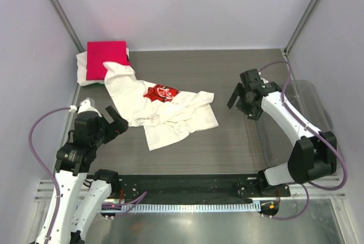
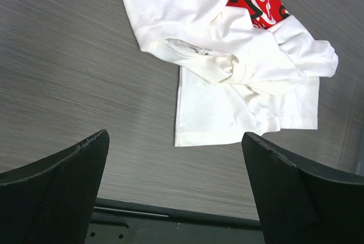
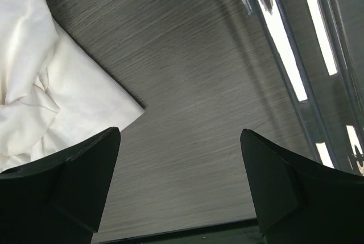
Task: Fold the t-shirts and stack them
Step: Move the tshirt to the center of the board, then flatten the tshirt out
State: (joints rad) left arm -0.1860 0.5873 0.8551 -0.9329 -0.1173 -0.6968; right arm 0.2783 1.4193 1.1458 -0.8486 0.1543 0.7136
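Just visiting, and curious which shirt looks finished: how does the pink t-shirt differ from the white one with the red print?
The pink t-shirt is folded into a neat flat square, while the white printed t-shirt lies crumpled and bunched. The pink one is plain; the white one has a red logo. The pink one sits on another white shirt in the far left corner; the printed one sprawls toward the middle. Both lie on the same dark table.
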